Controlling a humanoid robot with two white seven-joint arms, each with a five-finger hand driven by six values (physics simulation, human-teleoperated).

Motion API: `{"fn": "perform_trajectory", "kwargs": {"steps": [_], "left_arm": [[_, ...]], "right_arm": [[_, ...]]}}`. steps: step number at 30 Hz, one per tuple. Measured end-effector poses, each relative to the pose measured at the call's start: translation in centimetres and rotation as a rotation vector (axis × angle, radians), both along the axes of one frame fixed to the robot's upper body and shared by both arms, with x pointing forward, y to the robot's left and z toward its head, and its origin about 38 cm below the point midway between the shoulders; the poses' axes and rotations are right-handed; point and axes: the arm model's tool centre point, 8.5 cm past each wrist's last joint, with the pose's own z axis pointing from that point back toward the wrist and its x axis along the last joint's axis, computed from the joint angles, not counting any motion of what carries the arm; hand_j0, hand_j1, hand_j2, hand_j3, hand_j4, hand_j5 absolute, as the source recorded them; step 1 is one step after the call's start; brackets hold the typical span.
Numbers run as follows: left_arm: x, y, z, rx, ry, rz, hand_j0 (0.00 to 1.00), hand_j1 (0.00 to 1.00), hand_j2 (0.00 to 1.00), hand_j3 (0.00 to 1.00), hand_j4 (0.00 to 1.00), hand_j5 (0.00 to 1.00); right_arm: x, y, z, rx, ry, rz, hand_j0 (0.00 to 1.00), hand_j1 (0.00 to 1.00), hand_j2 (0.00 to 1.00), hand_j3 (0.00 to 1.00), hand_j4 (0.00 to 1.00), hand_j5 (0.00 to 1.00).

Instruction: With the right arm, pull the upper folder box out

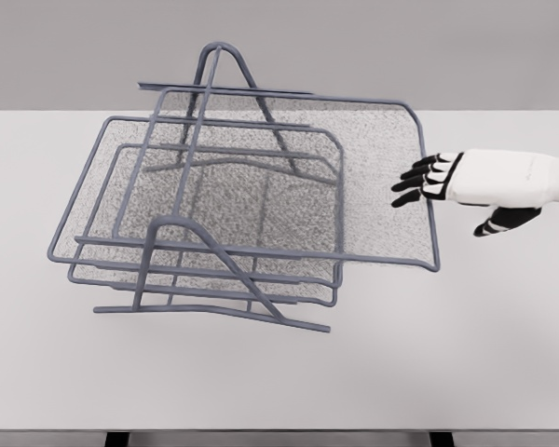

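Item one, your right hand (452,182): white shell, black fingers (417,182), entering from the right edge; the four fingers are loosely extended and point left, the thumb hangs below, and the hand holds nothing. Its fingertips sit just beside the right rim of the upper folder box (354,168), close to the wire edge; you cannot tell from this view whether they touch it. Item two, the upper folder box: grey-blue wire frame with mesh floor, top tier, standing out to the right beyond the tiers below it, its right rim near the hand. Item three, the lower trays (196,214): same wire and mesh, stacked beneath, offset to the left. Item four, the rack frame (228,65): arched wire supports front and back, feet resting on the worktop. Item five, the worktop (279,372): plain white surface carrying the rack.
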Motion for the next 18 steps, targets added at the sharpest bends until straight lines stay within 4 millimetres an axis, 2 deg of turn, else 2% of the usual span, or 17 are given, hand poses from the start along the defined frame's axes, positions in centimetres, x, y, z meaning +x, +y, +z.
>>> {"fn": "perform_trajectory", "kwargs": {"steps": [12, 18], "left_arm": [[0.0, 0.0, 0.0, 0.0, 0.0, 0.0, 1.0, 1.0, 1.0, 1.0, 1.0, 1.0], [0.0, 0.0, 0.0, 0.0, 0.0, 0.0, 1.0, 1.0, 1.0, 1.0, 1.0, 1.0]], "right_arm": [[-0.7, -2.6, 1.1, -0.044, 0.0, -0.057, 1.0, 1.0, 1.0, 1.0, 1.0, 1.0], [-0.7, -3.3, 3.0, -0.097, -0.085, -0.06, 1.0, 1.0, 1.0, 1.0, 1.0, 1.0]]}}
